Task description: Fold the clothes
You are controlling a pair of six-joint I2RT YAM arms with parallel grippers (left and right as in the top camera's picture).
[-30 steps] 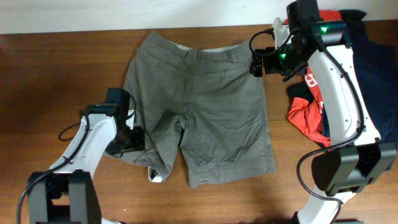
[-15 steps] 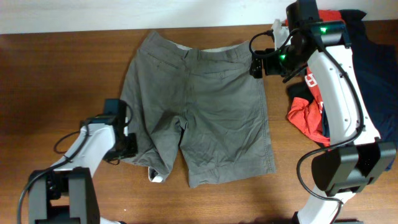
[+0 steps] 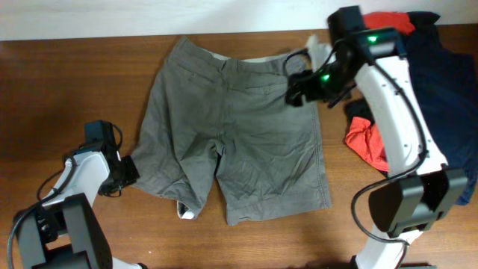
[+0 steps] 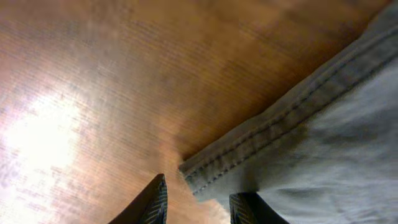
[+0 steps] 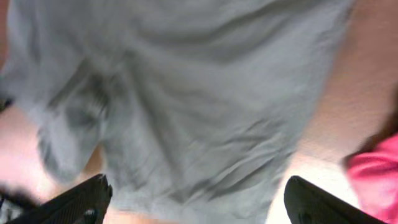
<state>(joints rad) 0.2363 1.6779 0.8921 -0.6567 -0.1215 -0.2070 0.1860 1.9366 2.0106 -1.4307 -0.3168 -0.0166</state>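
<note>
The shorts [image 3: 235, 138] lie flat at mid-bench, waistband far, legs near, laid out for folding. The left end effector [image 4: 198, 186] sits at the left leg's outer hem, fingers parted around the hem corner, unclamped; this is judged a pre-grasp position. The right end effector [image 3: 299, 84] hovers over the waistband's right end, fingers wide, holding nothing. The bench [image 3: 60, 90] is brown wood grain. A pale wall [image 3: 149, 15] borders its far edge.

Right wrist view is blurred, shorts [image 5: 186, 93] smeared; the navy garment [image 3: 455, 75] runs off the overhead's right edge
</note>
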